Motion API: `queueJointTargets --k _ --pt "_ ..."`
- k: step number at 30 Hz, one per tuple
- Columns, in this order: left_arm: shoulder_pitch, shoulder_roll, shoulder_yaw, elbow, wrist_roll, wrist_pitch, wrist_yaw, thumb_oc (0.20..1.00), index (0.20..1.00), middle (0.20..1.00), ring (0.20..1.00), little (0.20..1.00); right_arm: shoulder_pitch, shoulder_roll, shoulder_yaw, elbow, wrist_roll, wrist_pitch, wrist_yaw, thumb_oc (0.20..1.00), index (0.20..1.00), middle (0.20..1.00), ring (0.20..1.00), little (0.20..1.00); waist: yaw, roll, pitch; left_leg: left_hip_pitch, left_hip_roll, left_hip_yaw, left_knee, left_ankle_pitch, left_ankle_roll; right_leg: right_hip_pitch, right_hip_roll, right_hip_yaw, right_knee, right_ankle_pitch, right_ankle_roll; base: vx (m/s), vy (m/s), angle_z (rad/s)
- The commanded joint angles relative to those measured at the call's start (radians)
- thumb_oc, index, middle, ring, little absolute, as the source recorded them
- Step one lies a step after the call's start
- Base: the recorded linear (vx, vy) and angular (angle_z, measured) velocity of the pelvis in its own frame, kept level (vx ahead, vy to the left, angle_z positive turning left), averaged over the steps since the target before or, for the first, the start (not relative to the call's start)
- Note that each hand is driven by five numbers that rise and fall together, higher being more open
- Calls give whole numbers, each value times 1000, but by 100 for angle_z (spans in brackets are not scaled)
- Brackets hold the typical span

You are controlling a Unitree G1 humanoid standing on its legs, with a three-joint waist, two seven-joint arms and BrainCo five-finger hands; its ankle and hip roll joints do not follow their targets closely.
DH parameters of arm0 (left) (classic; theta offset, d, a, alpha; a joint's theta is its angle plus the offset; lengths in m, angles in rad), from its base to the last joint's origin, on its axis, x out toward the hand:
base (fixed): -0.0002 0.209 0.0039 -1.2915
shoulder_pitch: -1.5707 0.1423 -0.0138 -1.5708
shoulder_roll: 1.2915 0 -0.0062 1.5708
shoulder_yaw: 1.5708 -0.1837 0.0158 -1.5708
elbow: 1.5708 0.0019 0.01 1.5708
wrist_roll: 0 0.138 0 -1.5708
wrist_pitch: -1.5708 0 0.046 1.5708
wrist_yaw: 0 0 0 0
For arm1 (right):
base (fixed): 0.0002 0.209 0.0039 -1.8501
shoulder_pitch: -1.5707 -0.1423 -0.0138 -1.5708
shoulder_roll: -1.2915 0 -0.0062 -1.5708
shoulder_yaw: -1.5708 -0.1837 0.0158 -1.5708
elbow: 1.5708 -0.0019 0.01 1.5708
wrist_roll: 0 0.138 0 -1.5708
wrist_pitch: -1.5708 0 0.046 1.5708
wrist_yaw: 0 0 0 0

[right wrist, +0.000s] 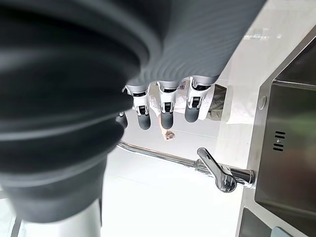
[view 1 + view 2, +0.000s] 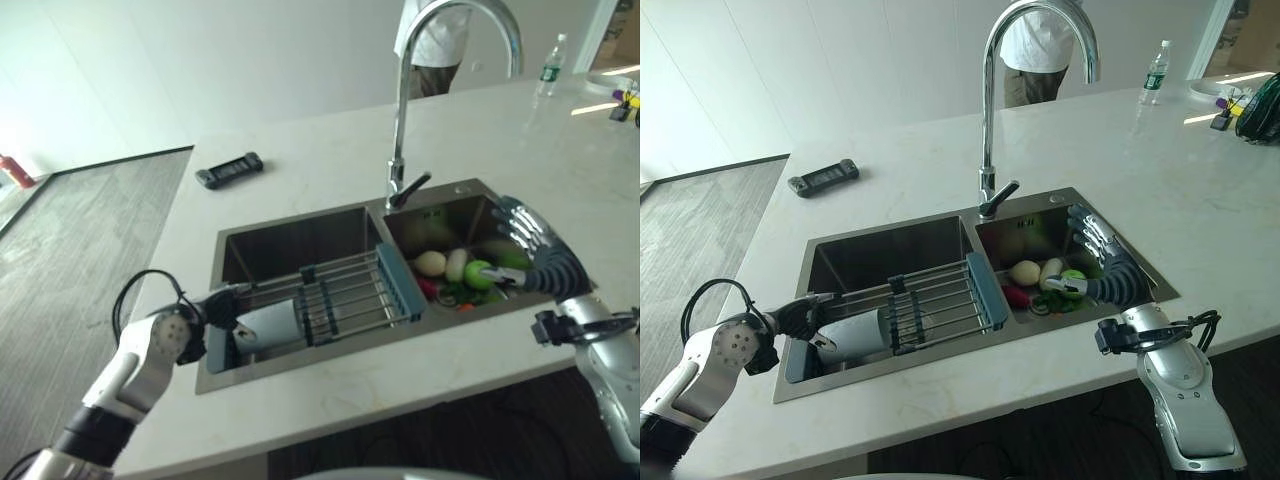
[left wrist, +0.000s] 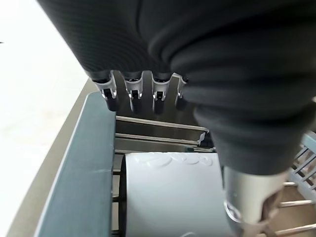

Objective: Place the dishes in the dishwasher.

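Gleaming white marble counter [image 2: 1200,200] around a steel double sink [image 2: 940,235].

A double sink [image 2: 940,232] is set in the bench [image 2: 1200,180], its faucet [image 2: 992,120] behind the divider. A drying rack [image 2: 940,295] spans the left basin, a cup [image 2: 852,335] lying at its left end. Vegetables [image 2: 1040,280] lie in the right basin. A remote [image 2: 822,177] lies behind on the left, a bottle [image 2: 1153,72] far right.

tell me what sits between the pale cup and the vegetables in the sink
The blue-ended wire rack spans the stretch between cup and vegetables, in both eye views.
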Motion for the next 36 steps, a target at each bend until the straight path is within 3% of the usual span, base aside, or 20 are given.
queueJointTargets --k 1,13,22,36 --pt "-120 23 -16 55 72 -22 26 1000 1000 1000 1000 1000 -105 -5 -8 -11 13 -74 -1 1000 1000 1000 1000 1000 -2 -12 8 29 22 41 7 -58 0 30 -9 -30 2 -65 57 2 2 -6" --pt "-129 7 -61 96 215 -27 21 1000 1000 1000 1000 1000 -105 3 -5 -14 14 -74 13 1000 1000 1000 1000 1000 -14 -18 8 37 26 56 7 -59 1 30 0 -19 2 -67 56 4 -1 -2" --pt "-133 6 -103 123 359 -67 47 1000 1000 1000 1000 1000 -103 6 3 -16 18 -70 11 1000 1000 1000 1000 1000 -23 -22 8 40 24 65 7 -63 3 26 1 -11 2 -64 58 6 -7 -3" --pt "-150 5 -118 82 355 -88 51 1000 1000 1000 1000 1000 -100 16 9 -23 0 -62 -1 1000 1000 1000 1000 1000 -34 -20 11 47 23 79 7 -67 7 24 4 -1 2 -62 60 1 -2 0"
